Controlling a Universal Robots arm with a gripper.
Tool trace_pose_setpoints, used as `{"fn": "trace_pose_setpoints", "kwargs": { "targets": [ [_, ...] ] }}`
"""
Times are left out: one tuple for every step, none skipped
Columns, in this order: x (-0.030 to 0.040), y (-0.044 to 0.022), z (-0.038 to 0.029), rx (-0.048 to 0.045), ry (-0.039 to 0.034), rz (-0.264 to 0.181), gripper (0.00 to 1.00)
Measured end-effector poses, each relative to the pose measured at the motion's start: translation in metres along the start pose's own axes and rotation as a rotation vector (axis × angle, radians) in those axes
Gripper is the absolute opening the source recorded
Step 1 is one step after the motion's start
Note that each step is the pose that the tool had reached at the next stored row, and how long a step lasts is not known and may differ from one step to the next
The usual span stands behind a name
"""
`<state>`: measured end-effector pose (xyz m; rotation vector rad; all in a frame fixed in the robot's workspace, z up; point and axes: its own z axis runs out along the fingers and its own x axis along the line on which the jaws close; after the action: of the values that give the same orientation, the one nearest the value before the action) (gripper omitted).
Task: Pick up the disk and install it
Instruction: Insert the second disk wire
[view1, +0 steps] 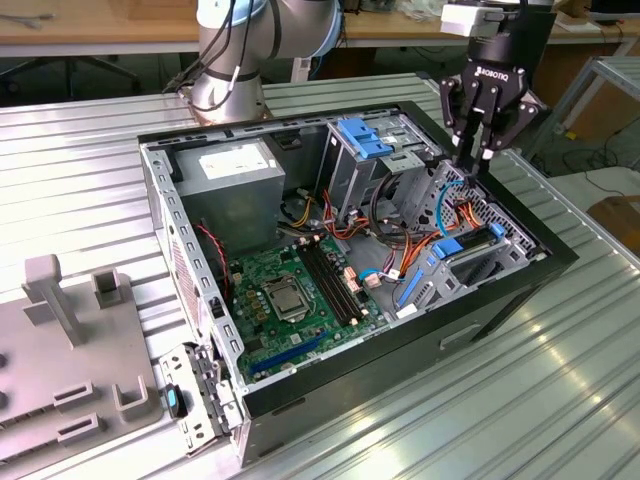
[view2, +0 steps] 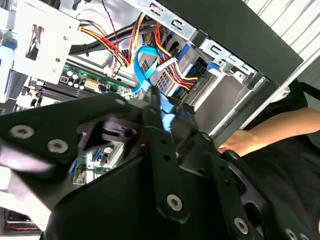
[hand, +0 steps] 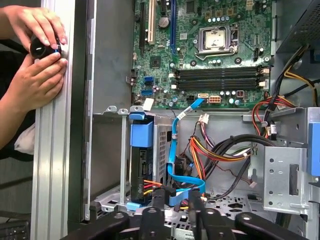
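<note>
tool hanging over the open PC case, fingers nearly pressed together, nothing pinched | disk already sitting on edge in the drive bay, blue rail on top, cables plugged in | motherboard on the case floor | person's hands at the counter edge

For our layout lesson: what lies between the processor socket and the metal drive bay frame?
The long dark memory slots, side by side on the green board, in the first wrist view.
</note>
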<state>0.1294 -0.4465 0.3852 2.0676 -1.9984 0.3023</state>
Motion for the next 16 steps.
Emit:
{"fn": "trace_pose_setpoints", "kwargs": {
  "targets": [
    [0.0000, 0.0000, 0.0001, 0.0002, 0.0028, 0.000, 0.36],
    [0.0000, -0.0001, 0.0001, 0.0008, 0.0100, 0.001, 0.42],
    [-0.0001, -0.0001, 0.0002, 0.0010, 0.0204, 0.001, 0.42],
    [-0.0005, -0.0001, 0.0002, 0.0009, 0.0331, 0.001, 0.42],
    [-0.0013, -0.0001, 0.0005, 0.0008, 0.0469, 0.002, 0.42],
    [-0.0024, -0.0002, 0.0011, 0.0005, 0.0580, 0.002, 0.42],
    [-0.0033, -0.0002, 0.0016, 0.0005, 0.0601, 0.002, 0.42],
    [-0.0038, -0.0002, 0.0022, 0.0004, 0.0607, 0.002, 0.42],
    [-0.0047, -0.0003, 0.0035, 0.0004, 0.0612, 0.002, 0.42],
    [-0.0056, -0.0003, 0.0042, 0.0004, 0.0622, 0.002, 0.42],
    [-0.0080, -0.0005, 0.0054, 0.0004, 0.0629, 0.002, 0.42],
    [-0.0109, -0.0006, 0.0059, 0.0002, 0.0665, 0.002, 0.42],
    [-0.0123, -0.0007, 0.0069, 0.0000, 0.0728, 0.003, 0.42],
    [-0.0128, -0.0007, 0.0072, -0.0002, 0.0801, 0.003, 0.42],
    [-0.0133, -0.0007, 0.0072, -0.0006, 0.0904, 0.003, 0.42],
    [-0.0139, -0.0007, 0.0073, -0.0010, 0.1013, 0.003, 0.42]
  ]
}}
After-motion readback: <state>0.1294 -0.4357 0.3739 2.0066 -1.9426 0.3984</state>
